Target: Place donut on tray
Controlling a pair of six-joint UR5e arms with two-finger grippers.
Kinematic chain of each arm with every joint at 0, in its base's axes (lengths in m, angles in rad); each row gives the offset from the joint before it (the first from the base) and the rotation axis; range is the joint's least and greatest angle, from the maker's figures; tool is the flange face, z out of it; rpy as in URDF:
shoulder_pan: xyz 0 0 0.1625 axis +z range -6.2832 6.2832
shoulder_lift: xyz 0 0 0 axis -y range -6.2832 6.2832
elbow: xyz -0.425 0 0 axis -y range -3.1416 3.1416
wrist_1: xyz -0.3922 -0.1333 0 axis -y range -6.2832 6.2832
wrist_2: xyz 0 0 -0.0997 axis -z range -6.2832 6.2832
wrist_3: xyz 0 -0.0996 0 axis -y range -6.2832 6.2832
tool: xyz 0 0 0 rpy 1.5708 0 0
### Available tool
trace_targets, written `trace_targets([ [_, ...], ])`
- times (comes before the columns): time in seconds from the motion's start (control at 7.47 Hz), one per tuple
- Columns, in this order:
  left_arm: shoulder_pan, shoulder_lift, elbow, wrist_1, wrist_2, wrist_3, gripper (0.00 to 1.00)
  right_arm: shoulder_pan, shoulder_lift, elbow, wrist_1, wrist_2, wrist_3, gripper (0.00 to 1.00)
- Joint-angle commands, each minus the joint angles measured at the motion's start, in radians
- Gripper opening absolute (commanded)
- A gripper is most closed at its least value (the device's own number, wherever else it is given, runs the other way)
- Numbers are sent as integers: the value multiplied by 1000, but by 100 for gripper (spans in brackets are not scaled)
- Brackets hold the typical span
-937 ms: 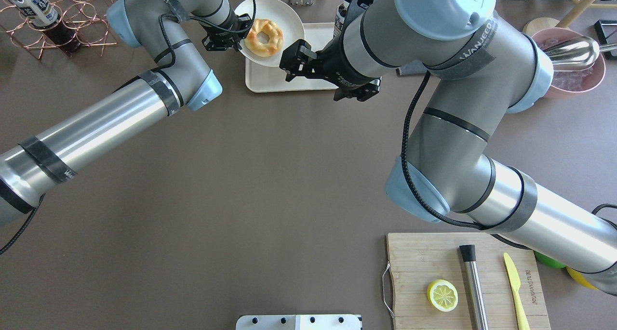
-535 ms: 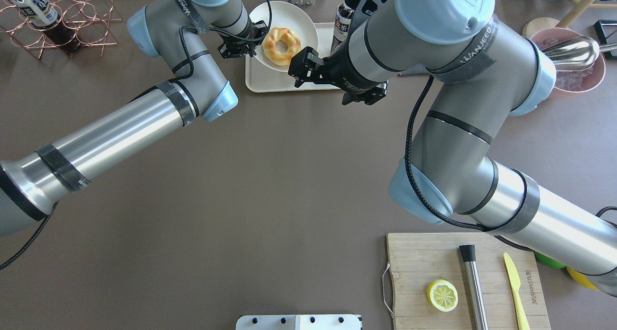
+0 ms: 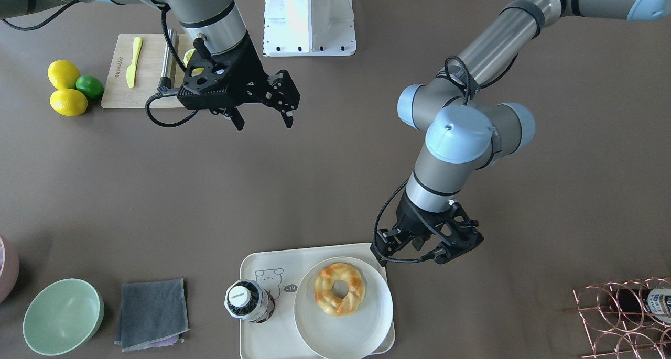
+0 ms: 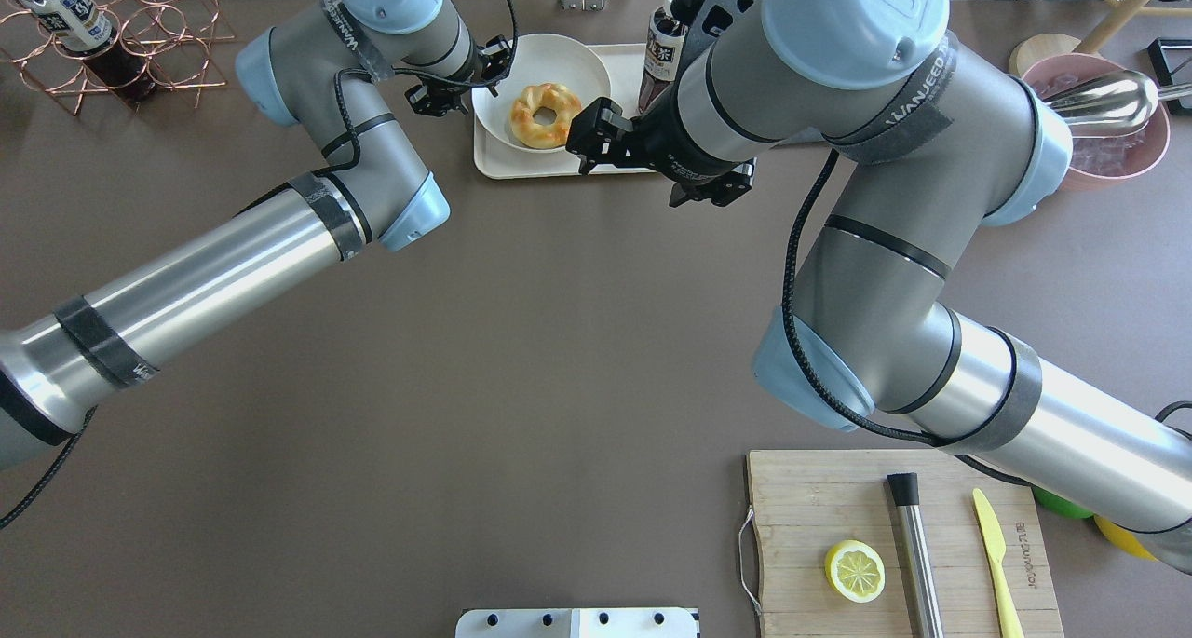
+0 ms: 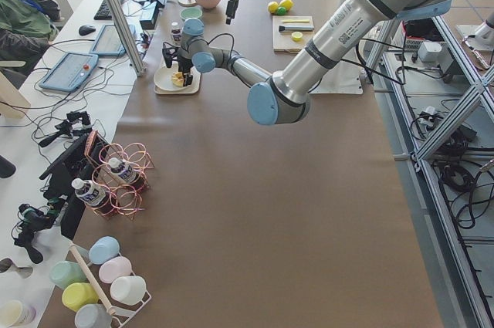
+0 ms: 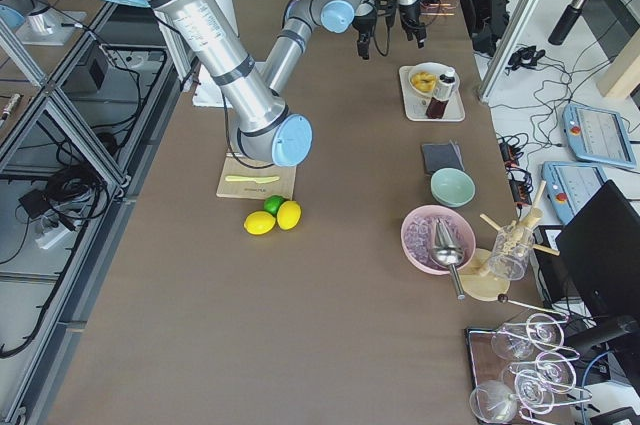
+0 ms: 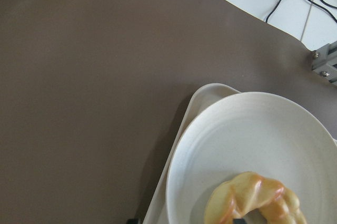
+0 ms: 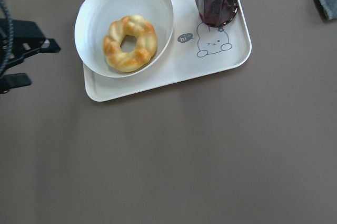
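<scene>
One donut, one plate, one tray.

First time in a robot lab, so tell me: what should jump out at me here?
The donut catches the eye first, lying on a white plate on the cream tray at the far table edge, beside a dark bottle. The grey left arm and right arm bend toward it, left gripper open beside the plate, right gripper open above the table.
</scene>
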Motion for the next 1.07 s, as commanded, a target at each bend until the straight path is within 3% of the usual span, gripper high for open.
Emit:
trace_targets([
  [0.0,-107,238,-369,193,-205,241,99,96,-20,-3,-206,19,-228,100],
  [0.4,-286,417,-701,617,-241,727,99,283,-206,-3,-236,82,-599,100],
  [0.67,-489,542,-703,671,-333,1089,99,467,-376,-3,-234,127,-974,100],
  [0.94,-658,636,-659,694,-338,1375,99,631,-497,-18,-234,186,-1262,100],
])
